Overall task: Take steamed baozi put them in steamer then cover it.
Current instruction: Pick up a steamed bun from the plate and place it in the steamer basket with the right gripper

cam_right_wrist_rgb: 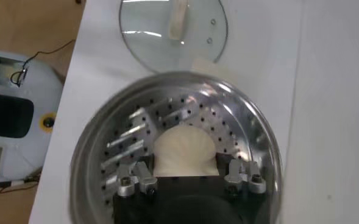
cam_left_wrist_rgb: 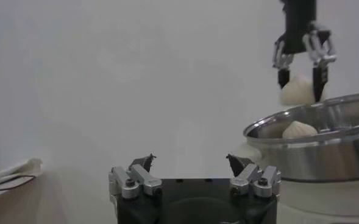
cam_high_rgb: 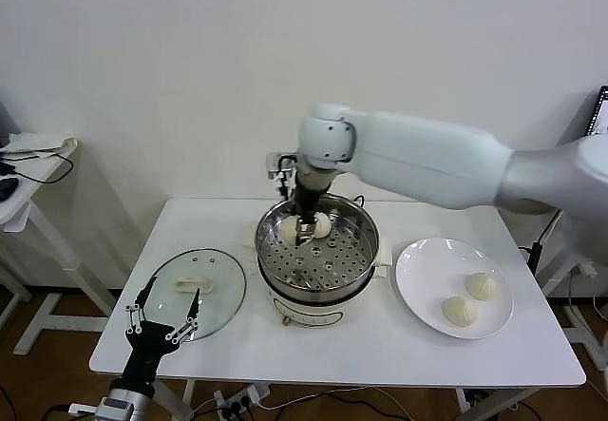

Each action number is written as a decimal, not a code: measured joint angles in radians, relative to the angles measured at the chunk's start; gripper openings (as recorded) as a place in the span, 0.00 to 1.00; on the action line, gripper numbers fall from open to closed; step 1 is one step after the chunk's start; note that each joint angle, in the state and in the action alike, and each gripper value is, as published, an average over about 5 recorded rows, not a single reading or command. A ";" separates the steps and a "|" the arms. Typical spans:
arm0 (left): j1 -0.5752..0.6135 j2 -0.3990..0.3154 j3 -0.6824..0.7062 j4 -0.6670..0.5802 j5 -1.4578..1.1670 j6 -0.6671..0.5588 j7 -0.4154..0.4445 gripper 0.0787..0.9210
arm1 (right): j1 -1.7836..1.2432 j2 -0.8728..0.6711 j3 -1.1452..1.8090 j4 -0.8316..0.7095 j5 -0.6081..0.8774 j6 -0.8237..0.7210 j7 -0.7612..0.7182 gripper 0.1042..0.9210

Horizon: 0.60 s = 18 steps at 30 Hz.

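Four baozi: two on white plate (cam_high_rgb: 418,283) off to right pincer's right, one on steamer tray just beside right pincer, one pinched in right pincer (cam_high_rgb: 310,230).

Held baozi (cam_right_wrist_rgb: 184,151) cream-white, round, pleated, hanging above perforated tray of one shiny steel steamer (cam_high_rgb: 361,259). Baozi on tray (cam_left_wrist_rgb: 299,129) below and beside it.

One glass lid (cam_high_rgb: 223,297), metal rim, white oblong handle, flat on tabletop (cam_high_rgb: 399,345), just ahead of left pincer (cam_high_rgb: 163,318).

Right arm reaches in over steamer, pincer pointing down. Left arm low at tabletop's near-left corner, pincer spread wide, holding nothing.
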 measured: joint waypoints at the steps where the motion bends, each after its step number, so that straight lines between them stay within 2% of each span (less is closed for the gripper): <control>1: 0.002 0.001 -0.002 0.000 0.000 -0.001 0.000 0.88 | -0.009 0.012 0.001 -0.017 -0.008 0.001 -0.003 0.69; 18: 0.001 0.003 0.002 0.012 -0.003 -0.017 0.002 0.88 | -0.111 0.111 0.030 -0.183 -0.100 0.016 -0.024 0.71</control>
